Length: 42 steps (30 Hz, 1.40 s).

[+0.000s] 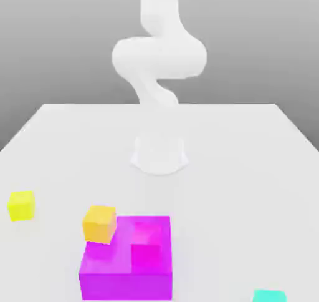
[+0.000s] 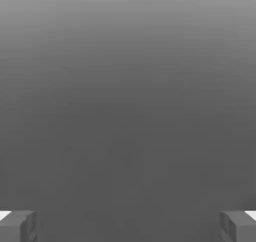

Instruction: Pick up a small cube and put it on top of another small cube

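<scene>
On the white surface (image 1: 249,170) nothing of the stacking looks started yet, judging from how things lie. The yellow cube (image 1: 22,205) sits alone at the exterior view's left, well apart from the rest. The orange cube (image 1: 99,223) rests flat on top of the far left corner of a large magenta block (image 1: 124,266); a smaller magenta cube (image 1: 146,256) seems to sit on that block's top. A cyan cube (image 1: 270,296) lies near, at the exterior view's right. The white arm (image 1: 159,57) rises folded above its base at the far middle. In the hand view the gripper (image 2: 128,226) has its jaws spread wide, holding nothing, with plain grey between them. Choosing a cube, grasping it and placing it all remain.
</scene>
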Tool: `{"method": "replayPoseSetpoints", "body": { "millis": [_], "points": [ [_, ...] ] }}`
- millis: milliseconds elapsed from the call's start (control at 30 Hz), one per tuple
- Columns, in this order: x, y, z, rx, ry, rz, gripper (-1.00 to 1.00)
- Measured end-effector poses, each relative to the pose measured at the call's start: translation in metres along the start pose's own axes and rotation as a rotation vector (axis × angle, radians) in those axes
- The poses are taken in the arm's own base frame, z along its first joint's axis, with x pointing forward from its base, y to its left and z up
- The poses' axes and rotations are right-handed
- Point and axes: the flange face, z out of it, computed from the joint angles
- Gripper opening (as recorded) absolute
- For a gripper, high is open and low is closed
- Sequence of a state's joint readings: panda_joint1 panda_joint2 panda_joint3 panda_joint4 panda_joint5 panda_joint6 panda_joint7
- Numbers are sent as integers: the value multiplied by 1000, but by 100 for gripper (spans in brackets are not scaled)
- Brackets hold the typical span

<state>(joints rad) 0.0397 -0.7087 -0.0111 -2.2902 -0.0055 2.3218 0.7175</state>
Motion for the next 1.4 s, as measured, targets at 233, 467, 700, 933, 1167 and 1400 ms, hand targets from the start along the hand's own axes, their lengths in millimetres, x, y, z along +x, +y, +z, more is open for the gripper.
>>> {"method": "replayPoseSetpoints", "body": {
  "millis": [233,467,700,933,1167,1400],
  "points": [
    [-20,-26,119,-50,-172,-301,0],
    [-69,-39,234,-72,-347,-599,0],
    [-146,-38,340,-65,-529,-906,0],
    [-233,-10,433,-41,-715,-1194,0],
    [-305,33,511,-20,-800,-1320,-100],
    [-307,35,512,-20,-802,-1321,-100]
  ]
}}
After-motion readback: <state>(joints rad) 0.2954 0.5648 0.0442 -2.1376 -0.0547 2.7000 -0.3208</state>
